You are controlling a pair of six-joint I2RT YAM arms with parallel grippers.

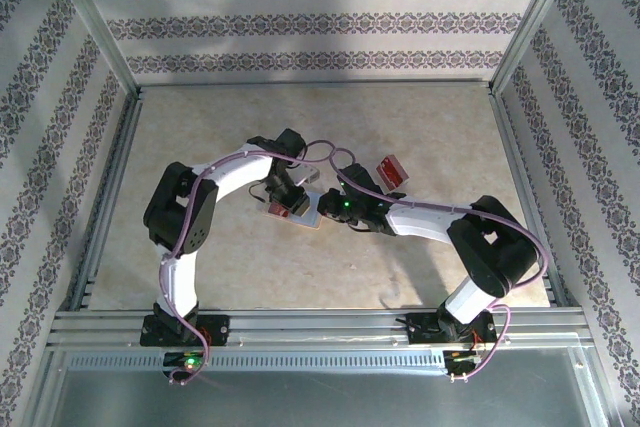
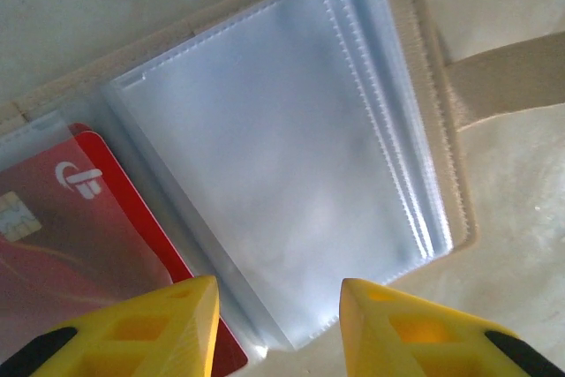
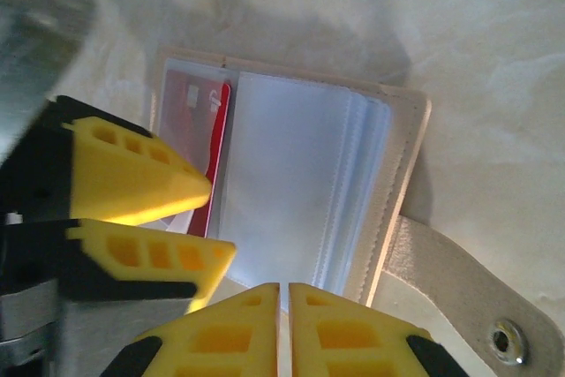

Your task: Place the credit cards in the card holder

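Right wrist view: 1 tan wallet (image 3: 402, 174), open, centre frame. 1 red card (image 3: 219, 161) tucked left of its clear sleeves (image 3: 291, 183). Right gripper (image 3: 284, 293): fingers pressed nearly together at lower edge of sleeves. Left gripper (image 2: 278, 306): fingers apart, empty.

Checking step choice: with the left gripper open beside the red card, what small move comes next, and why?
Likely the open left gripper should nudge the red credit card deeper: one long edge shows bare red outside its clear pocket in the card holder.

Credit cards (image 1: 390, 171) lie right of the card holder (image 1: 308, 212).
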